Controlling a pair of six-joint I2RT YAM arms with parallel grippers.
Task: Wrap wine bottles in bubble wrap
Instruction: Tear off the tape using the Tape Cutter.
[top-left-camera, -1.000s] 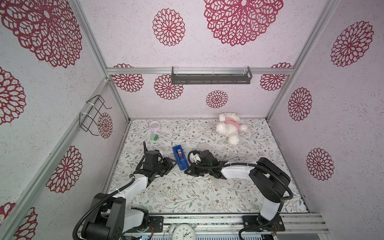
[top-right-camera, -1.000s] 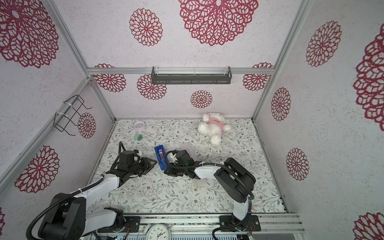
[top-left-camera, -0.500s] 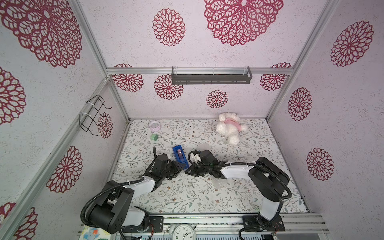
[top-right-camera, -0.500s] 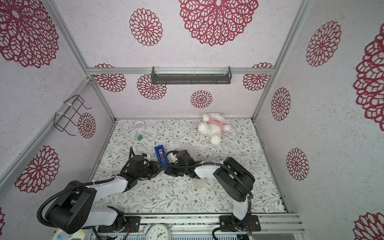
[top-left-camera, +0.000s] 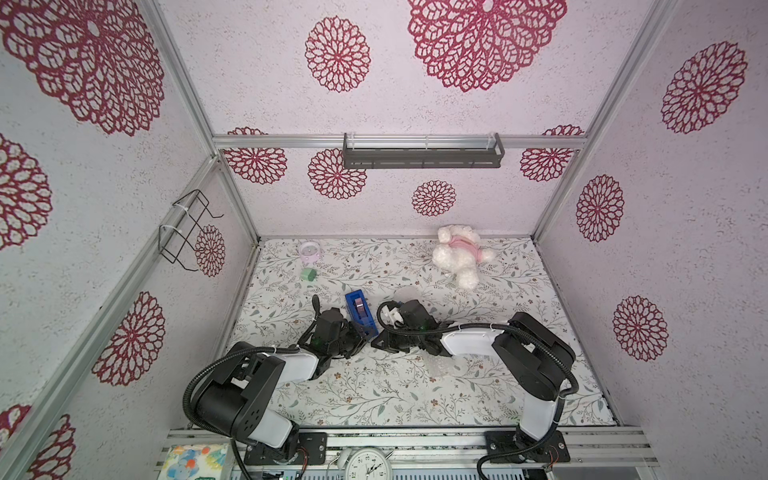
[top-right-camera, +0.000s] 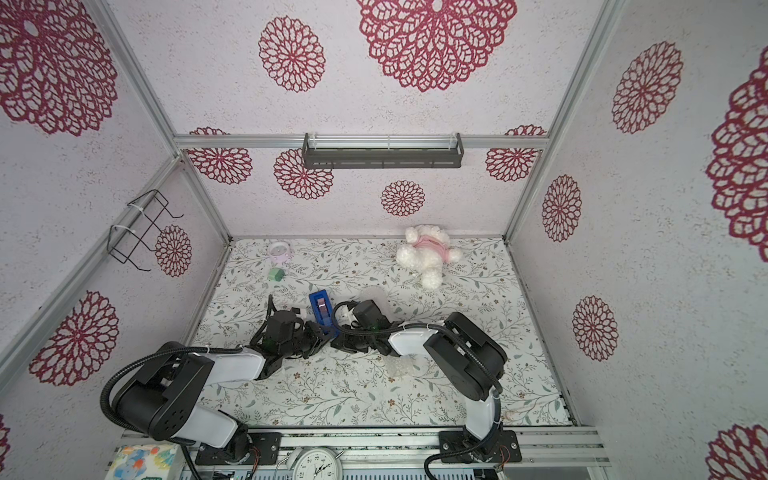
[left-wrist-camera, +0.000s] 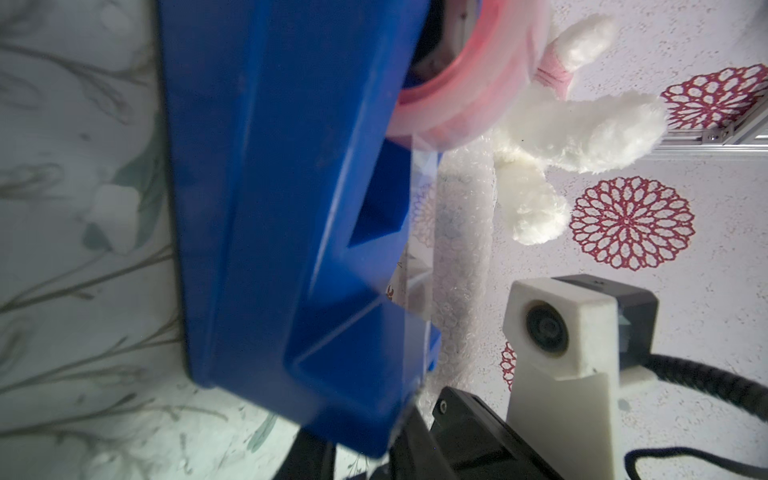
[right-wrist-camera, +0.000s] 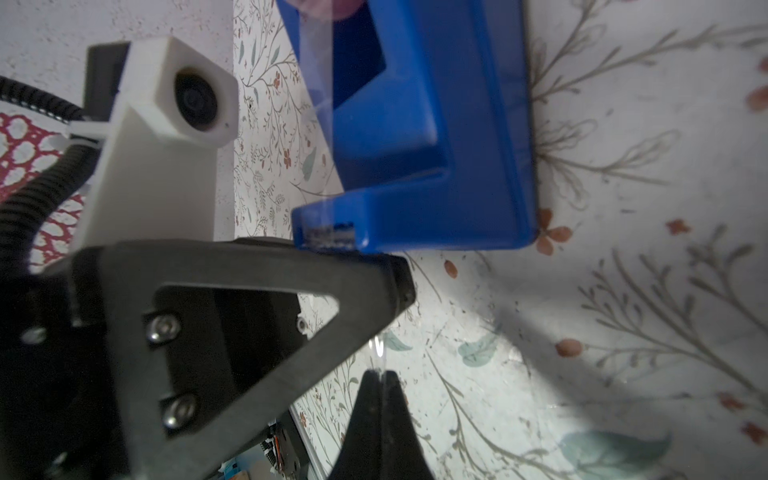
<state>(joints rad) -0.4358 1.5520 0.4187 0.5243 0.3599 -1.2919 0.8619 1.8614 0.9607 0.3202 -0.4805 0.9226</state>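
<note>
1. The wine bottle is not plainly seen in any view; in the left wrist view a long roll of bubble wrap (left-wrist-camera: 459, 249) stands just behind the dispenser, w/ a grey-blue shape inside; I judge the bottle is in there, already rolled.
2. In both top views (12 = back wall) the wrap lies near the centre of the table (top-left-camera: 374, 395), under the right arm (top-left-camera: 469, 345); a crinkly end comes out at approx. 5 o'clock of the forearm, and a clear end at 11 o'clock.
3. The right gripper (right-wrist-camera: 380, 376) has its jaws fully together; they pinch a thin clear tape strip (right-wrist-camera: 323, 108), which runs from the roll over the cutter (right-wrist-camera: 330, 241) to the tips.
4. The tape dispenser (top-left-camera: 360, 312) is blue and sits at approx. 10 o'clock of the wrap, near it; a pink tape roll (left-wrist-camera: 457, 83) is in it.
5. The left gripper (top-left-camera: 356, 338) is at the 6 o'clock end of the dispenser; one finger is touching or just beside the cutter end; the jaws are part open; if they hold the dispenser, I cannot tell.
6. Progress, my judgement: rolling seems done and taping is in hand; left to do: pull enough strip, cut it, stick it over the loose edge.
7. The plush toy (top-left-camera: 459, 257) is at 1 o'clock, well apart; it is not concerned.
</note>
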